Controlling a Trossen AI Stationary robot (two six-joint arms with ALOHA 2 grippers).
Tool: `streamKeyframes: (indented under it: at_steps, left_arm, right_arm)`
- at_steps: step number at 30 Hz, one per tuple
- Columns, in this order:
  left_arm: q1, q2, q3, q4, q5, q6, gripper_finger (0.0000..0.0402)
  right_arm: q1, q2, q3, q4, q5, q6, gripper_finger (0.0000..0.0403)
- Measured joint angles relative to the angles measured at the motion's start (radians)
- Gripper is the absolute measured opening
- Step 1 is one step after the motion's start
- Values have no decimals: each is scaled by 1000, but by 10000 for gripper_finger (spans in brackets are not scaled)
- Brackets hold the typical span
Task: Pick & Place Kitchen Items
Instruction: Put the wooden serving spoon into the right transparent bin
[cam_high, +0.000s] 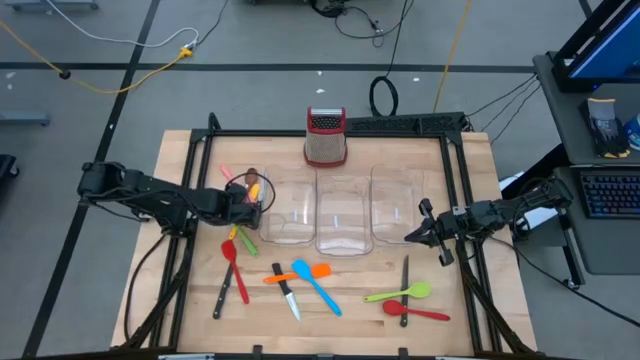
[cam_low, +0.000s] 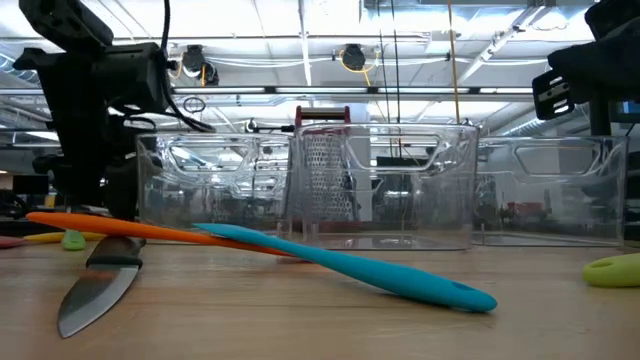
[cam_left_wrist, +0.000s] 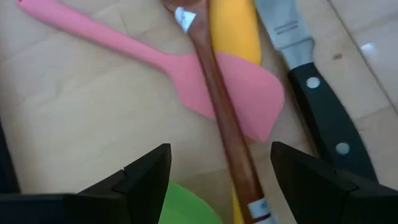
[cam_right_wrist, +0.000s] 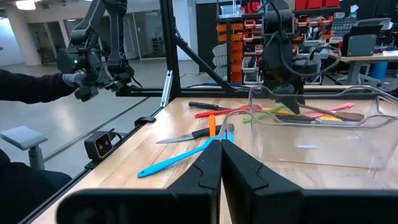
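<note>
The left gripper (cam_high: 255, 203) hangs low over a small heap of utensils at the table's nine o'clock side, its jaws spread wide and holding nothing. In the left wrist view the two dark fingers (cam_left_wrist: 146, 177) stand either side of a brown spoon (cam_left_wrist: 225, 118), which lies across a pink spatula (cam_left_wrist: 205, 78); a yellow utensil (cam_left_wrist: 235, 28) and a black-handled knife (cam_left_wrist: 323, 112) lie just beside them, and a green utensil (cam_left_wrist: 186, 208) shows between the fingers (so the brown spoon has neighbours touching it on most sides).

Just at three o'clock of that heap stand three clear bins (cam_high: 343, 215) in a row across the table's middle, the nearest one close to the left gripper. A steel grater with a red top (cam_high: 325, 137) stands at twelve o'clock of the bins, upright.

Toward six o'clock the rest of the kitchen items lie scattered flat on the wood: a red spoon (cam_high: 231, 262), a blue spatula (cam_high: 316, 286) crossing an orange spatula (cam_high: 296, 274), a second knife (cam_high: 288, 296), another knife (cam_high: 405, 275), a green spoon (cam_high: 400, 293) and a red utensil (cam_high: 415, 312) just beside it.

The right gripper (cam_high: 425, 232) waits at three o'clock of the bins, its fingers (cam_right_wrist: 205, 168) pressed together on nothing, clear of the table.
</note>
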Motion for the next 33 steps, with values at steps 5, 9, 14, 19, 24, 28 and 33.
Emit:
streamKeyframes:
  at_steps: [5, 9, 14, 19, 24, 28, 33]
  left_arm:
    - [0, -2, -17, 1, -1, -10, 271]
    - [0, -2, -20, 3, -2, -9, 232]
    - [0, -3, -20, 0, -31, -9, 167]
    - [0, -3, -20, -2, -55, -12, 94]
    - [0, -3, -20, -6, -83, -13, 25]
    - [0, -3, -20, -34, -104, -51, 29]
    - [-4, -8, -20, -106, -117, -102, 31]
  right_arm:
    - [0, 0, 0, 0, 0, 0, 4]
    - [0, 0, 0, 0, 0, 0, 4]
    - [0, 0, 0, -1, 0, 0, 4]
    - [0, 0, 0, 0, 0, 0, 4]
    - [0, 0, 0, 0, 0, 0, 4]
    - [0, 0, 0, 0, 0, 0, 4]
    - [0, 0, 0, 0, 0, 0, 4]
